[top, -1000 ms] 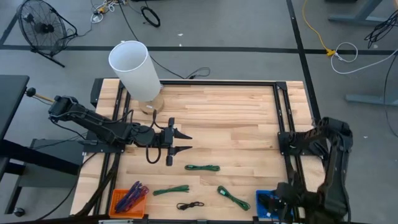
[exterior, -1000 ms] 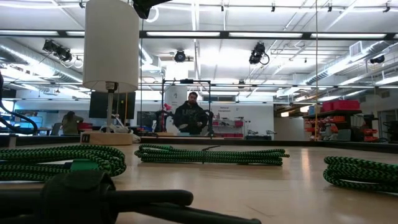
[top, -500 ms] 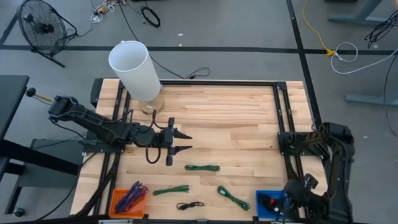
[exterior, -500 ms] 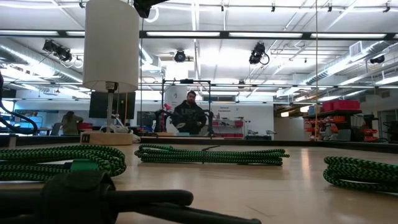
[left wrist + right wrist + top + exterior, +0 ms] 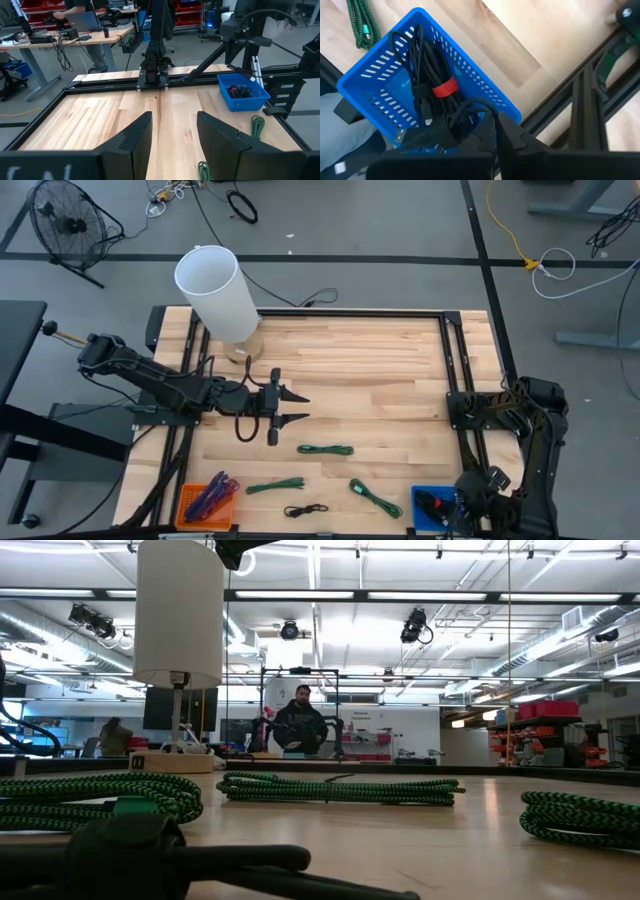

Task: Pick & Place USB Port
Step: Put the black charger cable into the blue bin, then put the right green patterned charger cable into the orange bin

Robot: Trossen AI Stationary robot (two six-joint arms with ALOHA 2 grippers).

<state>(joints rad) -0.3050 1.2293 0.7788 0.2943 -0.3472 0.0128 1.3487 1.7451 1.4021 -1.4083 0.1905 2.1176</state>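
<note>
A wooden table (image 5: 380, 370) framed in black rails fills the centre of the high view, with a white lamp shade (image 5: 215, 290) standing on a round base at its upper left. No brand or legible writing can be made out on anything.

The left arm stretches in from the left edge, its left end effector (image 5: 292, 407) poised over bare boards left of centre with fingers (image 5: 131, 140) partly open and nothing between them; it sits exactly as it did a second ago. The right arm is folded at the lower right corner, where the right end effector (image 5: 495, 131) hangs over the blue basket (image 5: 428, 508), fingers pressed together. Compared with a second ago, that arm has shifted slightly toward the lower right.

The blue basket, a slotted plastic tray, holds a black cable bundle (image 5: 427, 85) wrapped with a red tie. An orange basket (image 5: 205, 502) at lower left holds purple and pink cables.

Three coiled green braided cables lie in the lower middle of the table (image 5: 325, 449) (image 5: 275, 485) (image 5: 375, 496), with a smaller black cable (image 5: 305, 510) below them. In the low view, a person (image 5: 300, 725) stands in the room beyond.
</note>
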